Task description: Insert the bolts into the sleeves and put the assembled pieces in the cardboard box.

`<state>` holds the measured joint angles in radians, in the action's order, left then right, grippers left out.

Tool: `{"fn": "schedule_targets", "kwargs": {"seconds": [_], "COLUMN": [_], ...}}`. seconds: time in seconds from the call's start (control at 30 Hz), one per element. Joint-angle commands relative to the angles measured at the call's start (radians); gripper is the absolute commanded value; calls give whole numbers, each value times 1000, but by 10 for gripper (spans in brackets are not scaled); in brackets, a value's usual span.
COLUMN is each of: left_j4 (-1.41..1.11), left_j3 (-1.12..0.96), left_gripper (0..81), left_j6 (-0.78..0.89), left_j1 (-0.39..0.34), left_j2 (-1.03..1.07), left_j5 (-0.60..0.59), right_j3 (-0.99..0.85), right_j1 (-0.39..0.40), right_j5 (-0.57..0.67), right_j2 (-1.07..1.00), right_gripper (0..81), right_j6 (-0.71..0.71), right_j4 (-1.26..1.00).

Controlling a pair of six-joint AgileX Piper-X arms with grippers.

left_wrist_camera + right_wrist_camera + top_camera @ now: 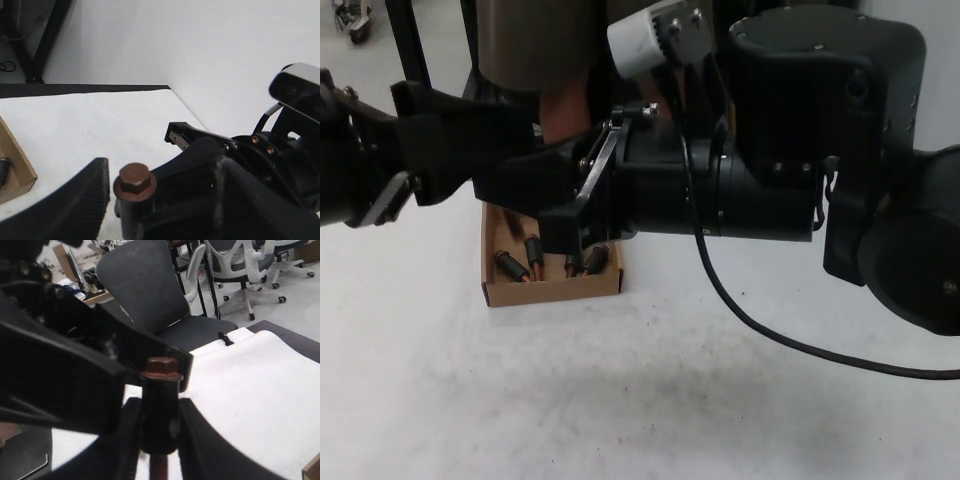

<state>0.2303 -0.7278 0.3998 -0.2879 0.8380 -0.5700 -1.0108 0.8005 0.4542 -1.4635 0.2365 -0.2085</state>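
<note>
Right wrist view: right pincer (159,442) clamps the sleeve (159,412) over white bench (250,390), chairs (145,285) behind; left pincer (545,185) unclear.

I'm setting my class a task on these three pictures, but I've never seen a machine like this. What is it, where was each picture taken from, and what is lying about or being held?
These are two robot arms, the left arm and the right arm, at a white bench. One picture looks down from behind them; the other two come from a camera on each wrist. On the bench stands a cardboard box holding several finished pieces. The right gripper has its fingers closed on a black sleeve with a copper-headed bolt pushed into it.
</note>
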Motion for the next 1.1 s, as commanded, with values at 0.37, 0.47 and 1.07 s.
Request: {"fn": "schedule_targets", "kwargs": {"seconds": [0.37, 0.47, 1.07], "left_j4": [-11, 0, 727], "left_j3": [-30, -38, -98], "left_gripper": [592, 578, 519], "left_j6": [-17, -57, -93], "left_j1": [-2, -2, -2], "left_j2": [-48, -95, -574], "left_j5": [77, 142, 570], "right_j3": [-16, -16, -469], "right_j1": [-3, -3, -144], "right_j5": [8, 5, -75], "right_j2": [23, 23, -438], "right_gripper": [0, 0, 0], "right_j6": [-17, -43, 5], "right_j4": [79, 121, 432]}}
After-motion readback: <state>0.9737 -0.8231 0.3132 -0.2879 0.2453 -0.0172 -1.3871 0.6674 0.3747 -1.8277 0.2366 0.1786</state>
